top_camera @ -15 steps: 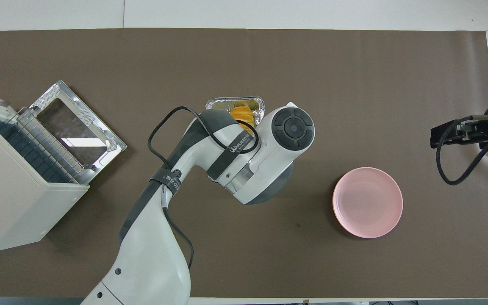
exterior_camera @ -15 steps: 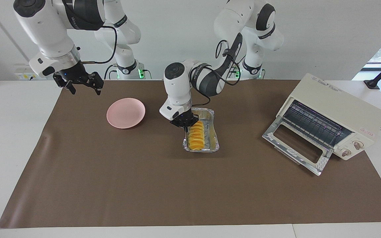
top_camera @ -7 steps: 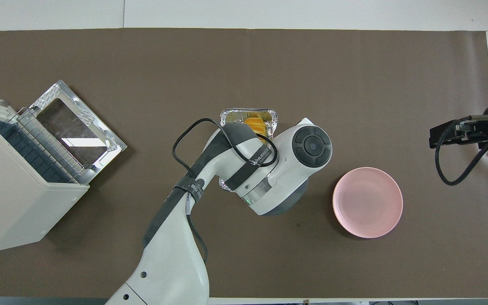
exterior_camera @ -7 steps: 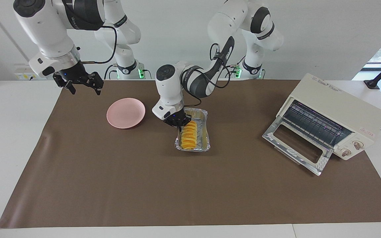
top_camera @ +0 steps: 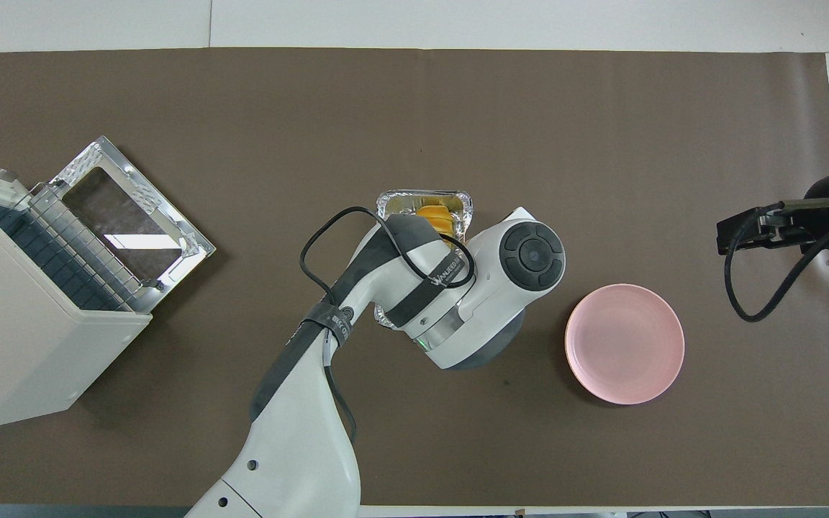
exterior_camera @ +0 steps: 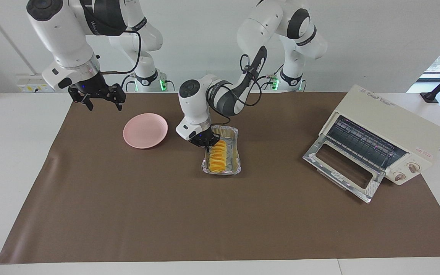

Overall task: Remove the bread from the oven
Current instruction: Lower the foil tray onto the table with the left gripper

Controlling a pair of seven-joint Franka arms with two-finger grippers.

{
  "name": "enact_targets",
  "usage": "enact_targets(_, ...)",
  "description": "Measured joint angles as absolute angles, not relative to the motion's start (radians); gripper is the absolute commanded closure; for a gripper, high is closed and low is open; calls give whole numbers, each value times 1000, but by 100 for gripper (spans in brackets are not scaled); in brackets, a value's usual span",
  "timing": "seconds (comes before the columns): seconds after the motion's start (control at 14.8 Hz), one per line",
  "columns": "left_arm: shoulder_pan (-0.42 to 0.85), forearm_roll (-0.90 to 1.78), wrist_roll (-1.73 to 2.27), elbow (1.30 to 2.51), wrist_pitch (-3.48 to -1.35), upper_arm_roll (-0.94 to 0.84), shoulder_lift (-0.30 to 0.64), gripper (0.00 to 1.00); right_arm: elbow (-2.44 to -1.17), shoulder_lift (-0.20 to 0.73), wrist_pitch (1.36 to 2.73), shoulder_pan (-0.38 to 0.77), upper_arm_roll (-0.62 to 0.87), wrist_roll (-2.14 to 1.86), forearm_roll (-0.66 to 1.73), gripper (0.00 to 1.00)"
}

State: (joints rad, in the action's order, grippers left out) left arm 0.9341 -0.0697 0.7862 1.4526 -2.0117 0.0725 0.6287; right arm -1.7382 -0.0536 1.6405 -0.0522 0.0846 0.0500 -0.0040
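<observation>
Left arm bent low over mid-bench, wrist pointing down; left gripper [exterior_camera: 206, 143] clamped on foil tray [exterior_camera: 232, 166] rim at long side nearer pink plate. Right gripper [exterior_camera: 98, 98] raised over mat edge near pink plate [exterior_camera: 145, 130], fingers spread, holding nothing. One tray, one plate, one oven. Bread [exterior_camera: 217, 157] lies in tray. Oven [exterior_camera: 390, 134] at left arm's end, door dropped open, rack bare.

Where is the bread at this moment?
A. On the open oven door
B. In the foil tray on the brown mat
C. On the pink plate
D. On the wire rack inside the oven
B: the bread lies in the foil tray on the mat, between the pink plate and the oven, whose rack shows nothing on it.
</observation>
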Motion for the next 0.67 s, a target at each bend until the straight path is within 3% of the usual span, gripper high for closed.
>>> enact_targets(0.34, 943, -90, 836, 1466, -2045, 72, 629, 100, -1759, -54, 1661, -44, 85, 50, 10, 0)
enact_targets(0.4, 946, -93, 844, 1471, -2049, 72, 629, 92, -1761, -54, 1661, -44, 85, 50, 10, 0)
enact_targets(0.47, 948, -94, 849, 1474, -2051, 73, 629, 21, -1762, -54, 1663, -44, 85, 50, 10, 0)
enact_targets(0.54, 949, -95, 852, 1473, -2053, 73, 629, 0, -1762, -54, 1665, -44, 85, 50, 10, 0)
enact_targets(0.67, 950, -106, 863, 1473, -2059, 74, 628, 0, -1762, -54, 1666, -44, 85, 50, 10, 0)
